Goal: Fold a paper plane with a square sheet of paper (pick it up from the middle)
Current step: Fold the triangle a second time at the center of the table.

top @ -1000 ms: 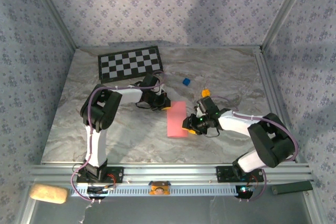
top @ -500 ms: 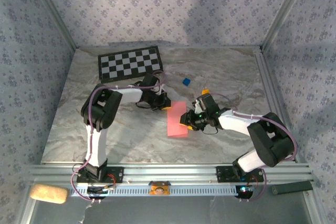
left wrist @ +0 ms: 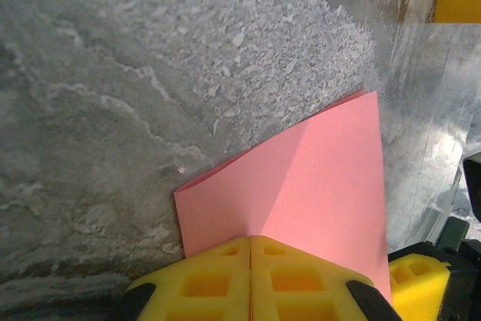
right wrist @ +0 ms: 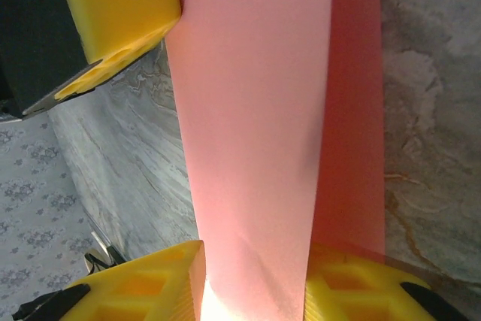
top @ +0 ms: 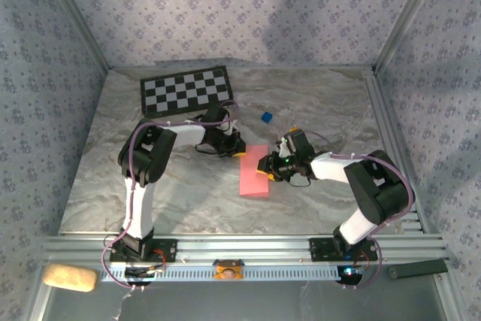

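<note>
No lettering, number, brand or sign can be read on any surface in these views. The checkerboard mat (top: pixel 186 89) carries only black and white squares, and the wallpaper (top: pixel 225 13) a small repeating floral motif, neither forming legible characters.

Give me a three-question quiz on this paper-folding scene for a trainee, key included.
1. True or false: the folded pink paper lies on the checkerboard.
2. Which gripper has its yellow fingers pressed together? A) the left gripper B) the right gripper C) both
3. In the right wrist view, what runs between the right gripper's parted fingers?

Key:
1. False. It lies on the marble table, apart from the checkerboard.
2. A.
3. The folded pink paper.
</note>
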